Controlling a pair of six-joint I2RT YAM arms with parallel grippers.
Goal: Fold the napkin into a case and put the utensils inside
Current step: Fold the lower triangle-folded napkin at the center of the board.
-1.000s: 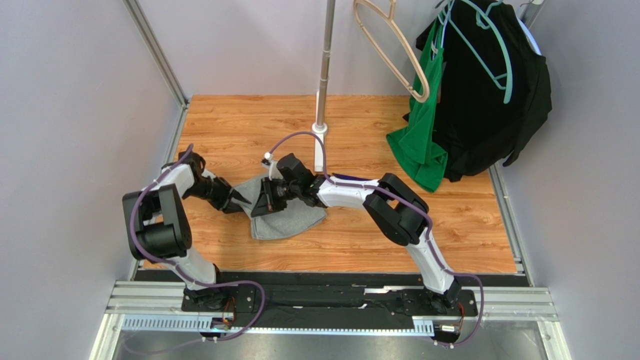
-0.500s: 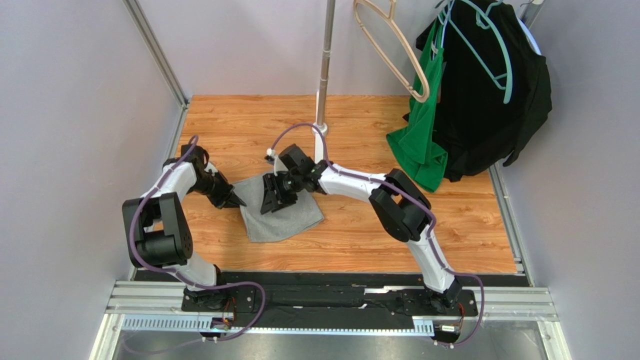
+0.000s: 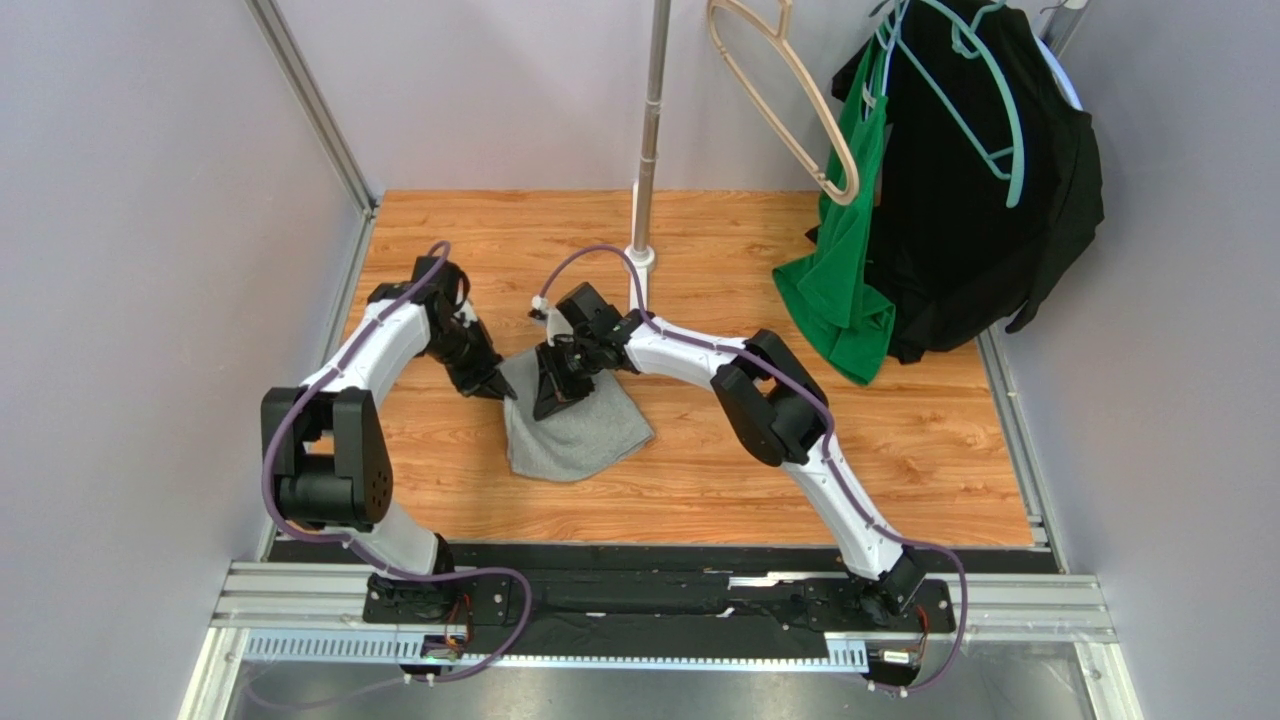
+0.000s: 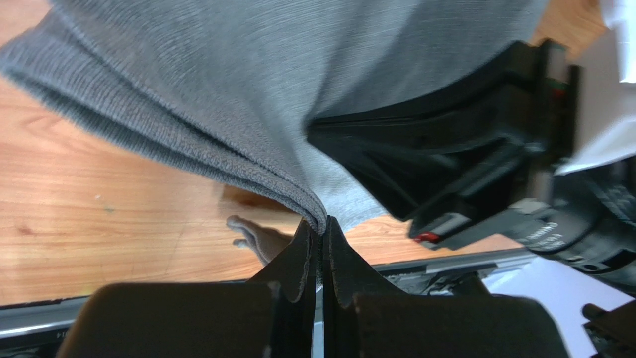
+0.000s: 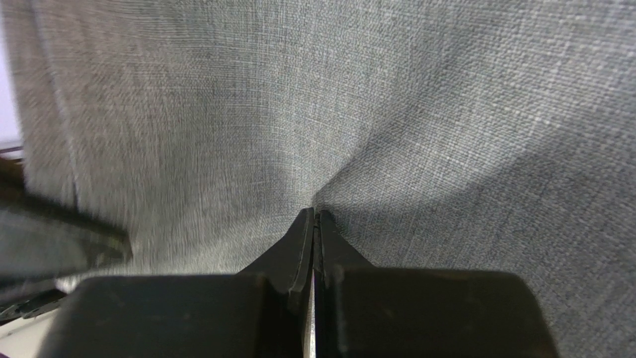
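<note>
From the top camera we see the left pincer (image 3: pixel 501 389) and the right pincer (image 3: pixel 544 401) meeting just beside each other at the far-left corner of the napkin (image 3: pixel 586 435). The napkin sits folded over on the wooden table (image 3: pixel 721 255), left of centre. From up here we honestly can't tell how the jaws stand, the tips are too small and dark.

The left wrist cam sorts that out for us. The jaws are pressed together with basically no gap, and a folded edge of the grey cloth is pinched right at the tips. The cloth fans up and away from there, lifted off the wood, with a few layers showing along its edge. The other pincer's black body is just to the right, up against the cloth.

Right wrist cam, same deal: jaws closed tight, with the cloth puckering into the tips. Grey weave fills nearly the whole view above and around them, so the napkin is right in front of this pincer.
</note>
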